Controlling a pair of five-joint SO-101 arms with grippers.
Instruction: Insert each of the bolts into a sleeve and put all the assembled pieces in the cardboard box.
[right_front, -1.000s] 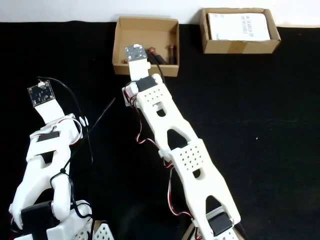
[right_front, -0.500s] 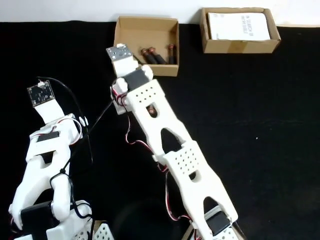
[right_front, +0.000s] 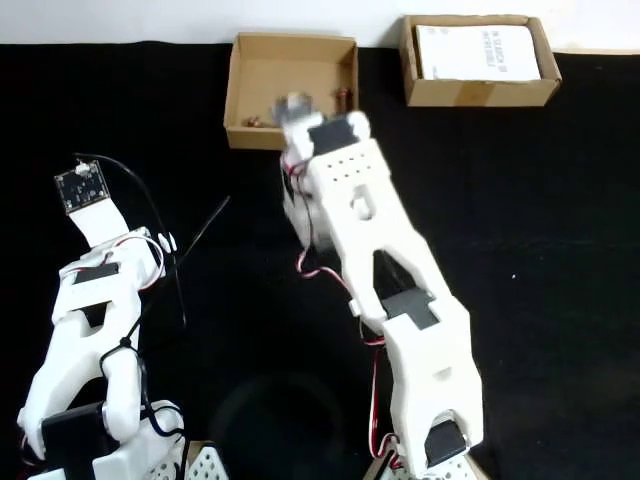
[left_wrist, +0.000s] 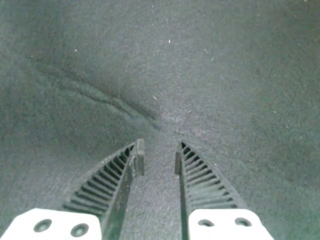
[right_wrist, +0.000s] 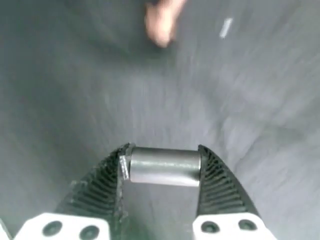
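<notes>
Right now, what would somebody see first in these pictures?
The big white right arm stretched across the black cloth toward the cardboard box. Up close, the right gripper pinches a shiny silver sleeve, while the left gripper hangs open above the cloth.

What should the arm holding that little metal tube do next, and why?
Probably lower it and let it go on the black cloth, near the loose bolt. The right gripper is shut on the metal sleeve with black cloth beneath it, while the high view puts its fingers well short of the box. Whether the piece is already assembled, I cannot tell.
</notes>
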